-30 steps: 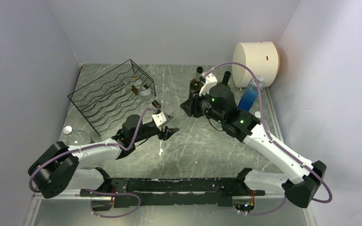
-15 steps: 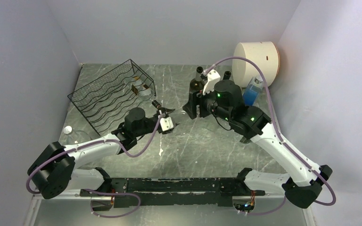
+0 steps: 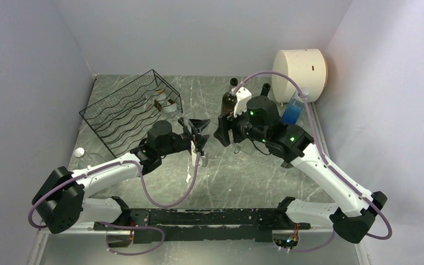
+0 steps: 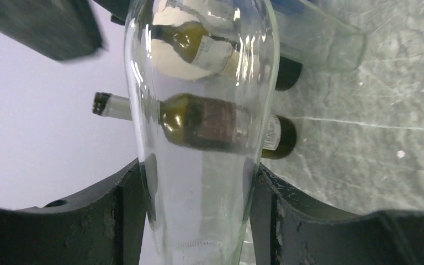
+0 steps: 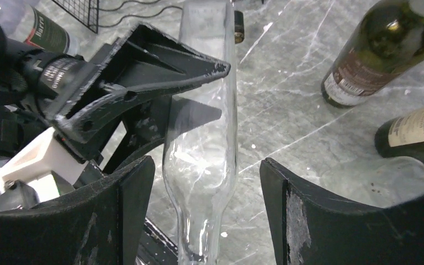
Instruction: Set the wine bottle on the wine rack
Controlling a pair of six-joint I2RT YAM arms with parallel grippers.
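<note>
A clear glass wine bottle (image 4: 199,221) is clamped at its body between the fingers of my left gripper (image 4: 199,168), which is shut on it. In the right wrist view the same bottle (image 5: 201,138) hangs neck down between the spread fingers of my right gripper (image 5: 205,163), which is open and does not touch the glass. From above, the left gripper (image 3: 199,131) and right gripper (image 3: 228,136) meet at mid-table; the clear bottle hardly shows there. The black wire wine rack (image 3: 122,116) stands at the back left with a labelled bottle (image 3: 165,104) lying in it.
Two dark bottles (image 3: 231,95) (image 3: 265,90) stand just behind the right gripper and show in the right wrist view (image 5: 372,55) (image 5: 417,132). A white drum (image 3: 300,70) and a blue container (image 3: 292,113) sit at the back right. A clear bottle with a white cap (image 3: 79,152) stands near the rack.
The right gripper's jaws have spread apart. The left arm has swung its gripper and the clear bottle up and back toward the right gripper, rolling the wrist.
</note>
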